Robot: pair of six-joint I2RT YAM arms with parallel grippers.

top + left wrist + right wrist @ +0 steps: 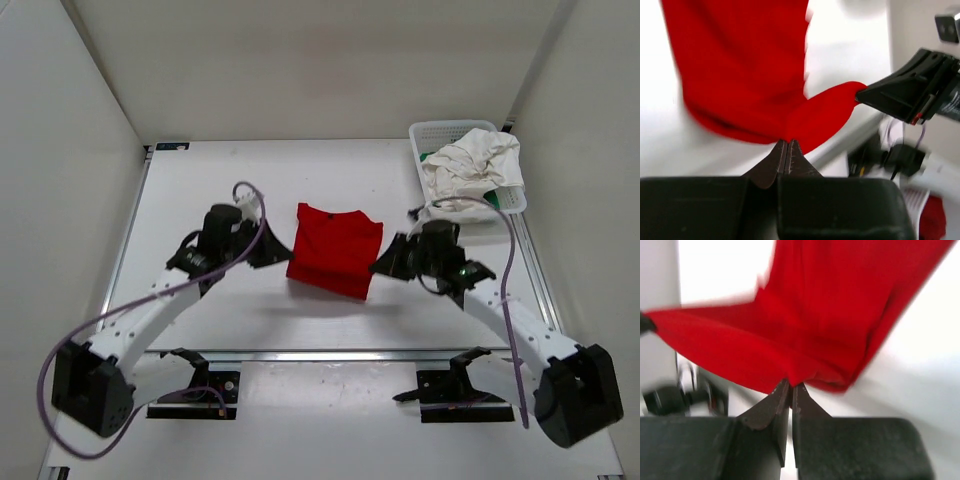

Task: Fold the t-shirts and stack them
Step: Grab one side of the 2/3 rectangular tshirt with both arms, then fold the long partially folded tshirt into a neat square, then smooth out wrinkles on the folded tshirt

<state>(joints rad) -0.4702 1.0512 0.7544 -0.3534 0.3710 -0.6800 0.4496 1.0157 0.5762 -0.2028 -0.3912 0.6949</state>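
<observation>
The red t-shirt is lying on the table, right between the two grippers. The left gripper is pinching one near corner of it, with its jaws squeezed together on the cloth. The right gripper is doing the same on the other near corner. A strip of red cloth is stretching from one gripper across to the other.

The white t-shirt is sitting in a heap in the basket, far behind the right gripper.

It looks like the robot is working on a later fold of the red one, and nothing is stacked yet.

Next, both grippers probably need to lift a little and go forward together, away from the arms. They should be carrying the near edge over onto the far edge. They need to be going at the same speed so the cloth is not twisting. They should be letting go only when the edge is lying flat.
</observation>
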